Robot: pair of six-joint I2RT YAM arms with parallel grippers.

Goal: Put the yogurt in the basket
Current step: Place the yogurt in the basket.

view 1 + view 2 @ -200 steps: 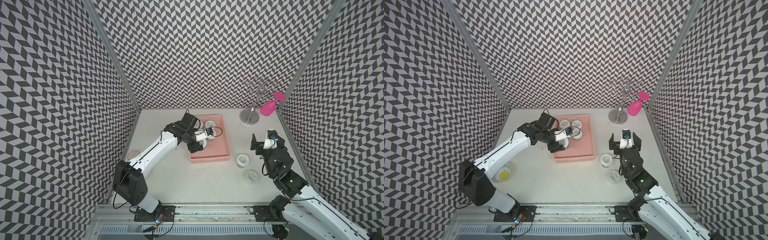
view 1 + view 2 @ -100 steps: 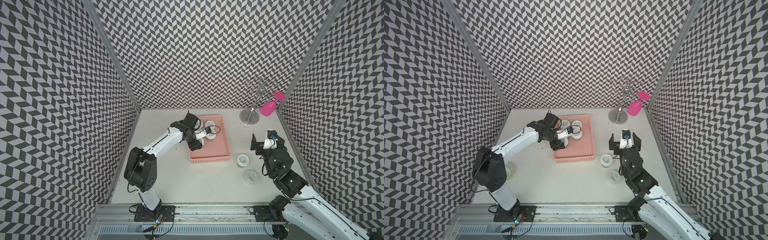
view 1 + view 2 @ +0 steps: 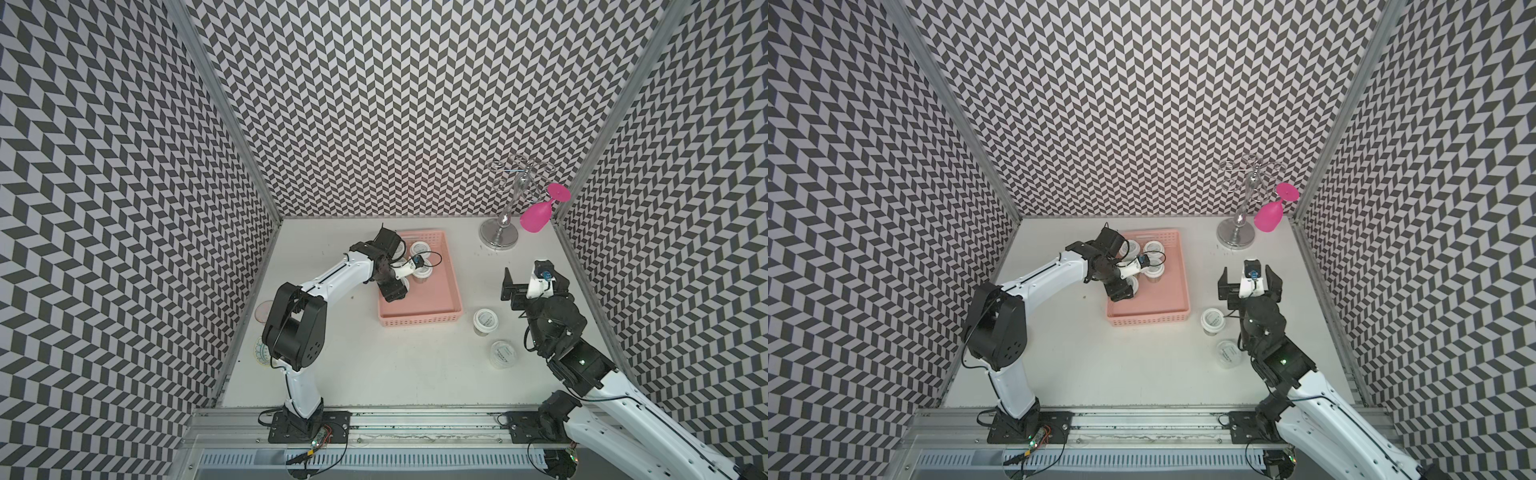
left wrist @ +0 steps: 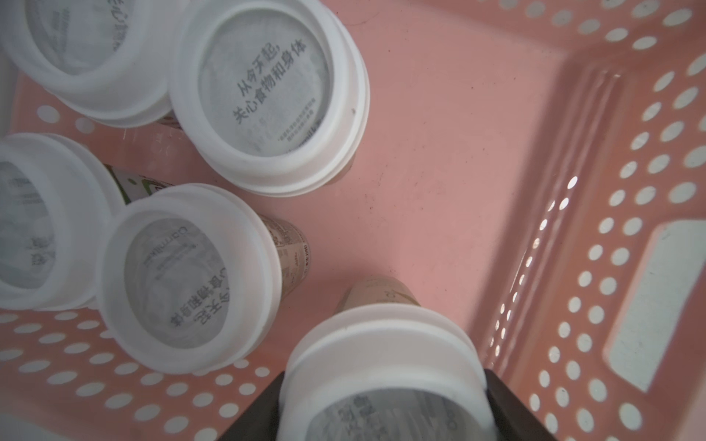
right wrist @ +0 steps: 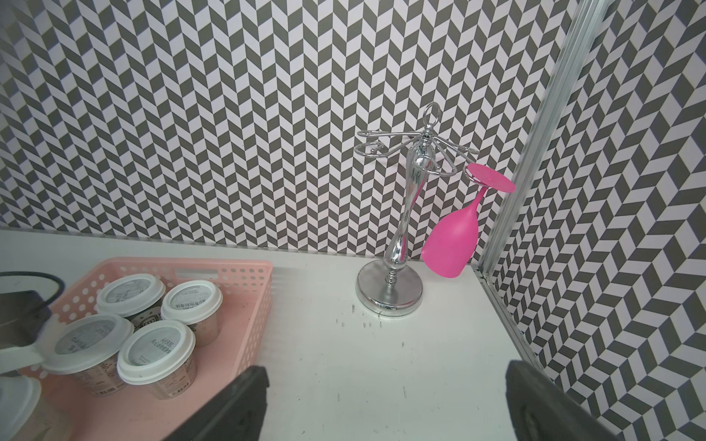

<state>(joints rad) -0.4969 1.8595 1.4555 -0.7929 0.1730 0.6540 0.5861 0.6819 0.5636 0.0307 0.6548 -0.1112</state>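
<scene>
Tabletop [image 3: 395, 374]: white tub [image 3: 485, 320] and see-through tub [image 3: 503, 354] sit at 4 o'clock from basket [image 3: 419, 322];
Basket: four tubs [image 3: 420, 249] inside, toward 11 o'clock;
Right tool [image 3: 1249, 283]: wide open; empty;
Left tool [image 4: 386, 410]: squeezing fifth tub [image 4: 382, 343] inside basket;
Tub: probably light, with thin, squashy sides; hold gently under the lid

Overhead stereo pair, two wrist close-ups

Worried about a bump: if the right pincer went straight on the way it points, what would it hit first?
Probably the silver glass stand, centred straight ahead of the open right pincer. Whether it would meet the base or the stem is unclear.
</scene>
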